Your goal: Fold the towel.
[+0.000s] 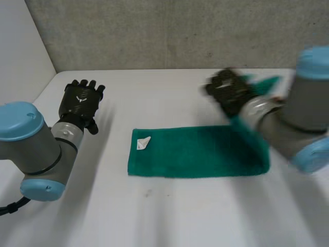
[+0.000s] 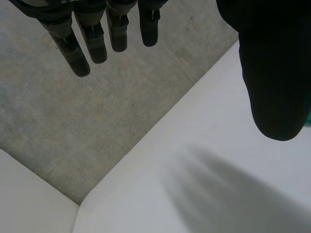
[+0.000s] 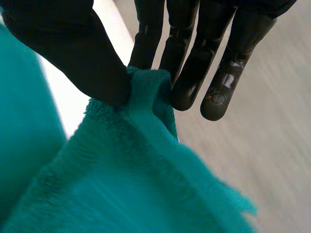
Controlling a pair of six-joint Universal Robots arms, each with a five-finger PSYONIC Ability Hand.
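A green towel (image 1: pixel 198 152) lies as a long strip on the white table (image 1: pixel 169 216), with a white tag (image 1: pixel 143 143) near its left end. My right hand (image 1: pixel 230 91) is raised behind the towel's right end and pinches a corner of the towel (image 3: pixel 146 97) between thumb and fingers (image 3: pixel 194 73). The cloth hangs down from that hand to the strip on the table. My left hand (image 1: pixel 80 102) hovers over bare table to the left of the towel, apart from it. Its fingers (image 2: pixel 97 43) are straight and hold nothing.
A grey wall (image 1: pixel 169 31) runs behind the table's far edge. A white side panel (image 1: pixel 20 46) stands at the far left corner.
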